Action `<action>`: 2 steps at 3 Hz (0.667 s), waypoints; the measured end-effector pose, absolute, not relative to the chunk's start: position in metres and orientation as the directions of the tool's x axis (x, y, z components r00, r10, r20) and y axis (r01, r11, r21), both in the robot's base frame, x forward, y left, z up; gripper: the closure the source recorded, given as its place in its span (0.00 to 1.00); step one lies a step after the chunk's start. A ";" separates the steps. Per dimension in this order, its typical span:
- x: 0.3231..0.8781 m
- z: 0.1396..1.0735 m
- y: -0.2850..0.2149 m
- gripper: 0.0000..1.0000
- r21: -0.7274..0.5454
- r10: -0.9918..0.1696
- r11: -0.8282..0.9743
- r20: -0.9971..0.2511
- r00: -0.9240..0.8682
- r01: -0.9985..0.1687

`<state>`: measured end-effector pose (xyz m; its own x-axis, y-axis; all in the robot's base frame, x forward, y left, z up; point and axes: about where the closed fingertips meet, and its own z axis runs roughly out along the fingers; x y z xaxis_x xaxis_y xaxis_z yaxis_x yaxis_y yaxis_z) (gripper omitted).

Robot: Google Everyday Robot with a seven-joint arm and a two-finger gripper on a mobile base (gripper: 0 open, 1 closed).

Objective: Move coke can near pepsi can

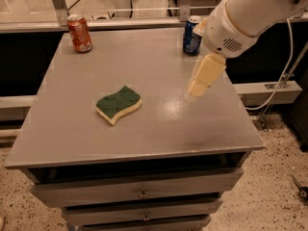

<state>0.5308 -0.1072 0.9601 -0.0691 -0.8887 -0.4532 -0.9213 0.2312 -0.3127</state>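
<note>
The coke can [79, 33] stands far left, well apart from the pepsi can [191, 38]; the end effector [206, 76] hovers empty at right, fully open

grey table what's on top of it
A coke can at the back left corner, a pepsi can at the back right, a green and yellow sponge near the middle. The gripper hangs above the right side; the arm covers the pepsi can's right edge.
</note>
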 end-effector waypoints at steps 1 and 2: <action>0.579 0.970 -0.061 0.00 -0.339 -0.834 0.232 -0.551 -0.007 -0.912; 0.579 0.969 -0.061 0.00 -0.339 -0.835 0.232 -0.551 -0.007 -0.912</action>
<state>0.5788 -0.0610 0.9694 -0.0072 -0.8346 -0.5507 -0.9118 0.2316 -0.3390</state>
